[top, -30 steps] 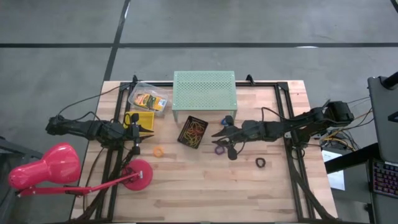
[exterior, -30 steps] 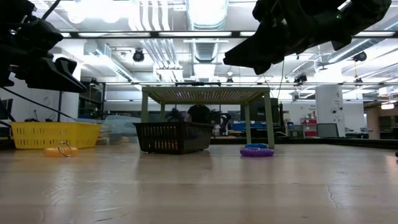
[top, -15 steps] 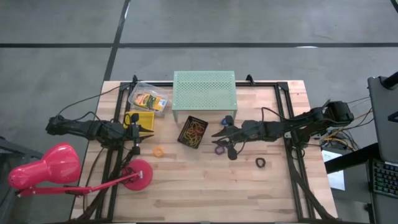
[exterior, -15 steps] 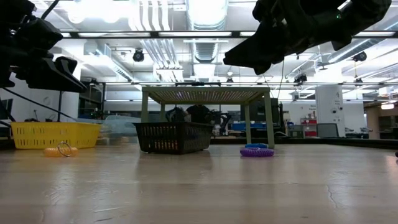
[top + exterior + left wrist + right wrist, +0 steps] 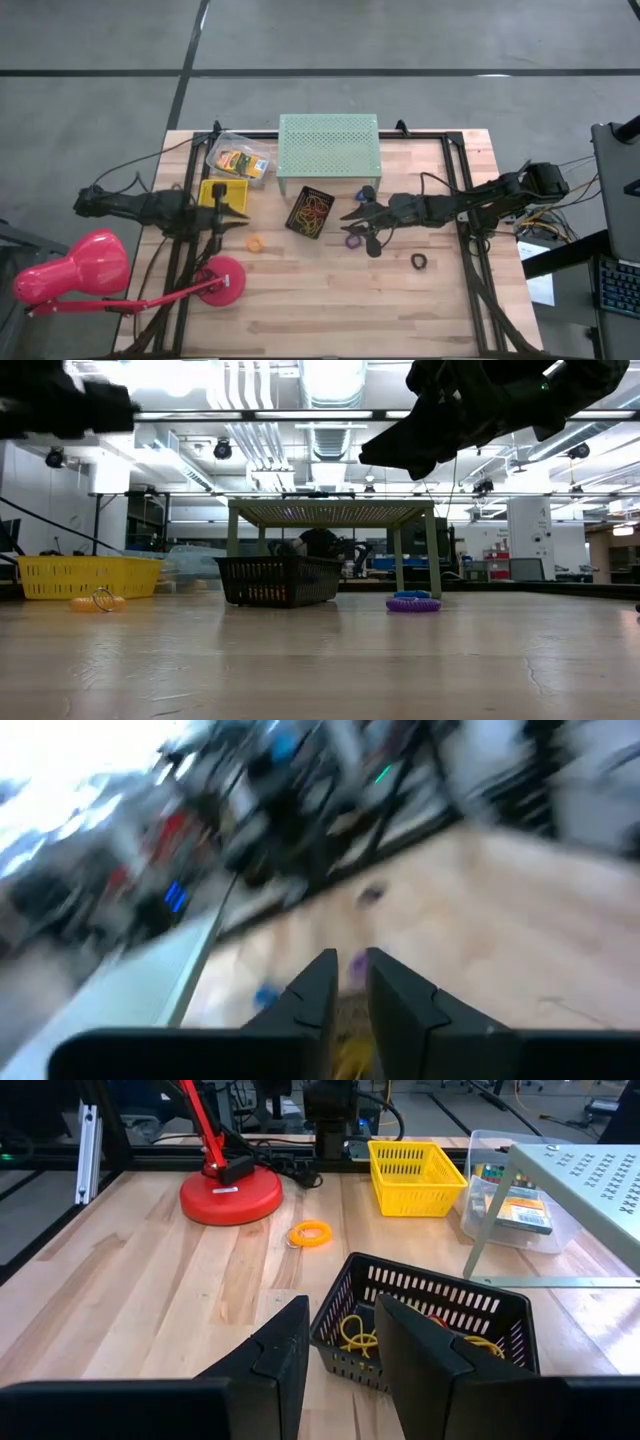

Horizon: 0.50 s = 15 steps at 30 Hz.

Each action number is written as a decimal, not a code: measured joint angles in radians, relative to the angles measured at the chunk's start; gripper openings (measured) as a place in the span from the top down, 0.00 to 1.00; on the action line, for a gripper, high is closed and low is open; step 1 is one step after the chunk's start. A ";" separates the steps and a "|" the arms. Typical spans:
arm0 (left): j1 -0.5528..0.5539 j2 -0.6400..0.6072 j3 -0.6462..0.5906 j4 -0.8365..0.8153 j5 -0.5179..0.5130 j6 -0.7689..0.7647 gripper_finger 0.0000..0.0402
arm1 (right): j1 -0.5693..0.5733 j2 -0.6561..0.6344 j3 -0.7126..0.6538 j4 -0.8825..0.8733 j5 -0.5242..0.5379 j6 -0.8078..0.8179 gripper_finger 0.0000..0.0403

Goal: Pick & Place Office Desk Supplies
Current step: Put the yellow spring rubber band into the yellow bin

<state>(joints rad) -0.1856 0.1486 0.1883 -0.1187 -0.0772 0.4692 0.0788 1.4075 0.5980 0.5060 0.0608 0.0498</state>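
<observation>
Left gripper [image 5: 234, 213] rising and turning by the yellow basket [image 5: 222, 190]; fingers nearly pinched, holding nothing visible. Orange rubber band [image 5: 254, 243] untouched just left of the black basket. Right gripper [image 5: 357, 224] parked beside it, half-open, empty.

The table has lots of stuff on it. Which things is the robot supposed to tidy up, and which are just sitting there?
For the job:
- rubber bands in the black basket
- orange rubber band
- purple ring roll
- black ring roll
- printed boxes in the clear tub
- yellow basket

Just sitting there:
- pink desk lamp
- mint-green perforated stand
</observation>
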 joint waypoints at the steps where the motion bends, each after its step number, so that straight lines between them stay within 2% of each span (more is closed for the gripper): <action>1: 0.000 0.000 0.000 0.018 0.048 0.023 0.87 | 0.000 0.000 0.000 0.000 0.000 0.000 0.72; 4: 0.000 0.002 -0.002 0.029 0.160 0.141 0.89 | 0.000 0.000 0.000 0.000 0.000 0.000 0.72; 6: 0.000 0.015 -0.022 0.092 0.215 0.227 0.92 | 0.000 0.000 0.000 0.000 0.000 0.000 0.72; 8: 0.000 0.039 -0.043 0.214 0.252 0.195 0.95 | 0.000 0.000 0.000 -0.001 0.000 0.001 0.72; 9: 0.000 0.056 -0.047 0.285 0.245 0.135 0.97 | 0.000 0.000 0.000 -0.001 0.000 0.000 0.72; 11: 0.000 0.098 -0.044 0.368 0.164 0.016 0.99 | 0.000 0.000 0.000 -0.002 0.000 0.001 0.72; 13: 0.000 0.153 -0.024 0.351 0.075 -0.057 0.99 | 0.000 0.000 0.000 -0.002 0.000 0.000 0.72; 15: 0.000 0.214 0.002 0.345 0.027 -0.104 0.99 | 0.000 0.000 0.000 -0.002 0.000 0.000 0.72</action>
<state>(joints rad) -0.1860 0.3627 0.1900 0.2266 -0.0501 0.3649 0.0784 1.4075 0.5980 0.5041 0.0612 0.0501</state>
